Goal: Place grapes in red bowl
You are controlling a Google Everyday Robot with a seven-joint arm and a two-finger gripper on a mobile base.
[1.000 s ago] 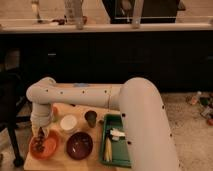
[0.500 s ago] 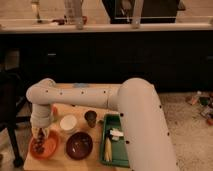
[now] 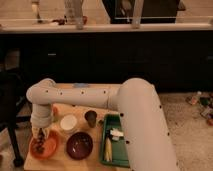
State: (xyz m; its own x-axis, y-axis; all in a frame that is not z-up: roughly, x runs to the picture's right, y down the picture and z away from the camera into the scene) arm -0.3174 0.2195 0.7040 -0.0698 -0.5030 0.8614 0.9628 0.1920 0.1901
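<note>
The red bowl (image 3: 35,148) sits at the front left corner of the wooden table. My gripper (image 3: 39,134) hangs at a slant from the white arm, right over this bowl. The grapes (image 3: 44,142) show as a dark knobbly clump at the gripper's tip, inside the bowl's rim. Whether the grapes rest on the bowl's floor or are still held cannot be told.
A dark maroon bowl (image 3: 80,145) stands right of the red one. Behind it are a white bowl (image 3: 68,122), a small metal cup (image 3: 91,117) and a small orange cup (image 3: 55,110). A green tray (image 3: 116,147) with items lies at the right. A dark counter stands behind.
The gripper with the dark clump has dipped slightly lower over the red bowl. The dishes have not moved.
</note>
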